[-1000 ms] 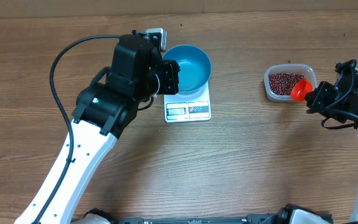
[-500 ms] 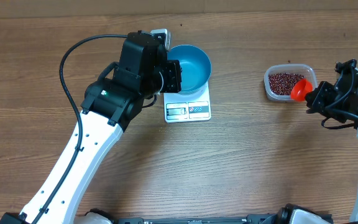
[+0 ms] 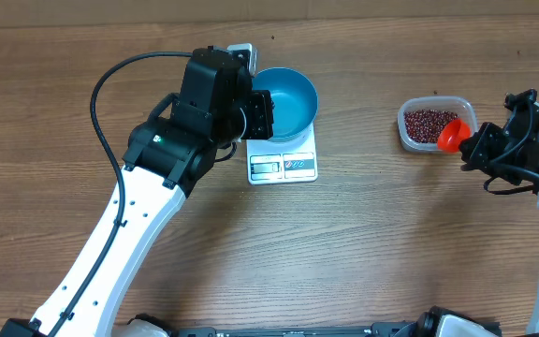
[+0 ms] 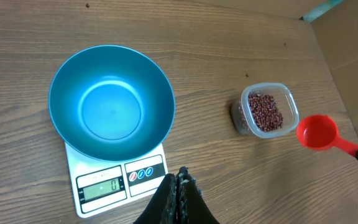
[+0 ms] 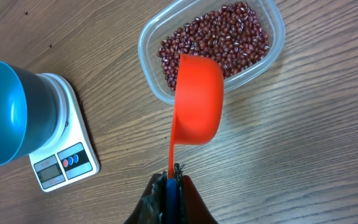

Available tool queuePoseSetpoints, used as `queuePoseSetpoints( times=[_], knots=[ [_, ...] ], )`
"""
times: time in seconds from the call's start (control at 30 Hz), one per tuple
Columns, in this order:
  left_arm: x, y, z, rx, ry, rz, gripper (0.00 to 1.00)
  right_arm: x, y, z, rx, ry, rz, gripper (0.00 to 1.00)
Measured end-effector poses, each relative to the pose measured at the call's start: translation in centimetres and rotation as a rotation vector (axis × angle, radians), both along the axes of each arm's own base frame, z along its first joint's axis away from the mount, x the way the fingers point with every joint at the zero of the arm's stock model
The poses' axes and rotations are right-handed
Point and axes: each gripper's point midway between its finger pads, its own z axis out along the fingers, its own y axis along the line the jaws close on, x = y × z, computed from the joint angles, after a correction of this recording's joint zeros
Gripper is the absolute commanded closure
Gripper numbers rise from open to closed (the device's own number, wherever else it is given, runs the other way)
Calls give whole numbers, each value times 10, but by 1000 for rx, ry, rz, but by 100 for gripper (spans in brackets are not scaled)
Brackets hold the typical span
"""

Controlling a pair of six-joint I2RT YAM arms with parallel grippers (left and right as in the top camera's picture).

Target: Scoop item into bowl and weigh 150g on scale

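The empty blue bowl (image 3: 288, 97) sits on the white scale (image 3: 284, 167), whose display shows zero (image 4: 112, 185). Red-brown beans (image 3: 428, 123) fill a clear tub to the right. My right gripper (image 3: 473, 150) is shut on the blue-ended handle of a red scoop (image 3: 451, 137), whose cup hangs at the tub's near right corner. In the right wrist view the scoop (image 5: 197, 102) overlaps the tub's rim beside the beans (image 5: 219, 34); in the left wrist view the scoop (image 4: 317, 132) looks empty. My left gripper (image 4: 180, 177) is shut on nothing, beside the bowl (image 4: 110, 102), over the scale's left edge.
The clear plastic tub (image 3: 408, 137) stands on the wooden table right of the scale. My left arm (image 3: 171, 154) reaches across the left half of the table, with its black cable looping above. A small grey camera is mounted on my left wrist.
My left arm has shifted slightly right and back beside the bowl, then held still. The right arm and scoop have not moved.
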Motion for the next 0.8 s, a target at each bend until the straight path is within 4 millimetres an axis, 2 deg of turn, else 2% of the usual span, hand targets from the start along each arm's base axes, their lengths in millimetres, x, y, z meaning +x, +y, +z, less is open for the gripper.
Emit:
queuePoseSetpoints(
  times=[0.8],
  knots=[
    [-2,1,-2,5,11,0,96,0,0,0,-1,1,1,96]
  ],
)
